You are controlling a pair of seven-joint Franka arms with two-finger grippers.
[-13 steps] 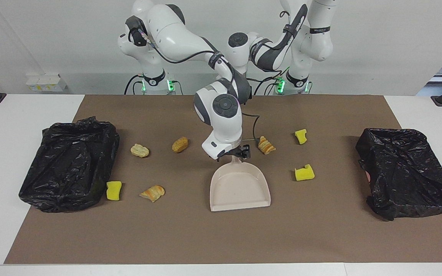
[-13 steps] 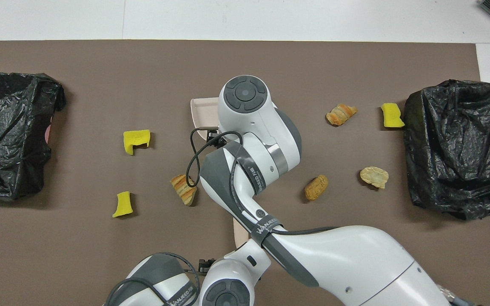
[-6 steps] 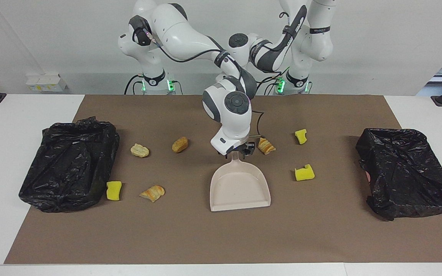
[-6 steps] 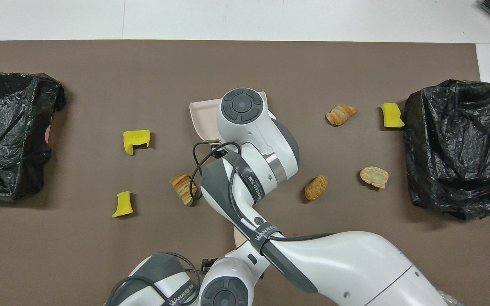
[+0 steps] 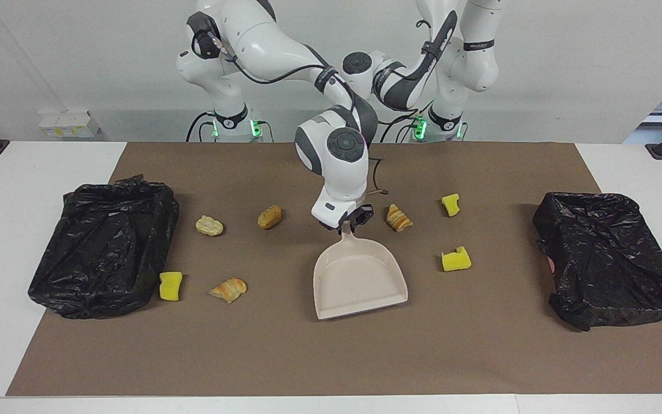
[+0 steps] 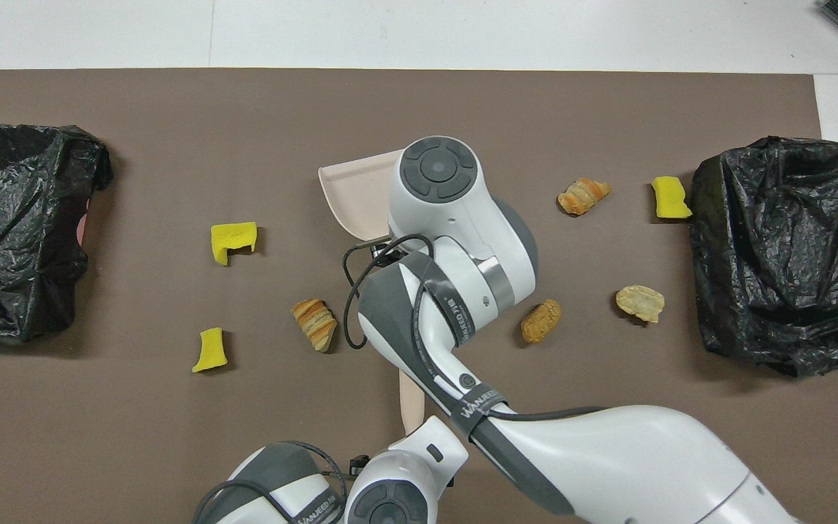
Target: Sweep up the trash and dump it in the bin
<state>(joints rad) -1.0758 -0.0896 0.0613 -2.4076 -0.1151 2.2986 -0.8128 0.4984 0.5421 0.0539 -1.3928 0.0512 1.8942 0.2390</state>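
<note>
Right claw [image 5: 349, 221]: we now have it clamped on the handle of the dustpan [image 5: 360, 279]; a second ago it hung open just above that handle.
Dustpan: its handle end has followed the claw toward the right arm's end of the table, so the pan has swung a little and its mouth now slants. We cannot tell whether the pan has left the mat [image 5: 331, 356].
Left claw [image 6: 358, 461]: it is moving down close to the robots, by a beige strip [image 6: 410, 397] that shows past the right arm. We cannot tell its state, and the facing view hides it.
Trash near the claw: the striped pastry [image 5: 399, 217] lies just beside the right claw, toward the left arm's end. The brown roll [image 5: 269, 217] lies a little way off toward the right arm's end.
Trash farther from the claw: the small sponge [image 5: 450, 204] and the notched sponge [image 5: 456, 259] lie toward the left arm's end. The pale bread [image 5: 210, 225], the flaky pastry [image 5: 228, 289] and the third sponge [image 5: 170, 286] lie toward the right arm's end.
Bins: one black-lined bin [image 5: 104, 247] sits at the right arm's end and the other bin [image 5: 609, 259] at the left arm's end, both well apart from the claw.
Meaning: we judge the pan secured, and all seven pieces are unmoved and unswept.
</note>
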